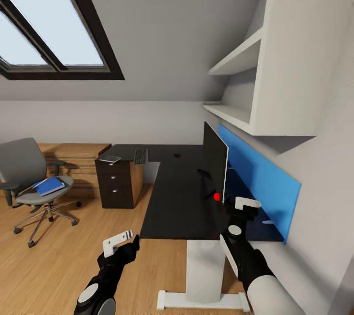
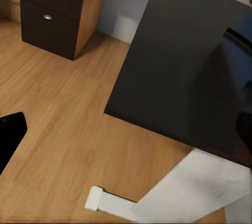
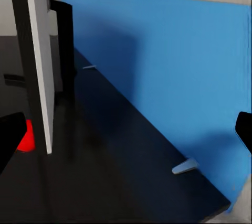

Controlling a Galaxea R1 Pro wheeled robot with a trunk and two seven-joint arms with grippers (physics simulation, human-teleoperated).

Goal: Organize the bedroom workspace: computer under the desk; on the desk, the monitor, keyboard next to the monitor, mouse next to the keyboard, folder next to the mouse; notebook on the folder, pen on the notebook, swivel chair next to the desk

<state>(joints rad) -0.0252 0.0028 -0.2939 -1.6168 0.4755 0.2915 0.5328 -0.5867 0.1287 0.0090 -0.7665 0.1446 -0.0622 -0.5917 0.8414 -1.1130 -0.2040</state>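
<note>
Where the black desk (image 1: 172, 197) meets the blue wall panel (image 1: 260, 177), the monitor (image 1: 215, 160) stands upright, edge-on. Right gripper (image 1: 242, 205): over the desk just behind the monitor, jaws wide, empty. Left gripper (image 1: 119, 242): above the wood floor (image 1: 59, 266), short of the desk; opening cannot be told. Keyboard (image 1: 140, 155): far desk end. Folder (image 1: 49, 186): on swivel chair (image 1: 29, 177) seat.

Left gripper (image 1: 119, 242) is raised low at the near left, fingers apart. Right gripper (image 1: 244, 205) reaches farther forward on the right, fingers spread.
</note>
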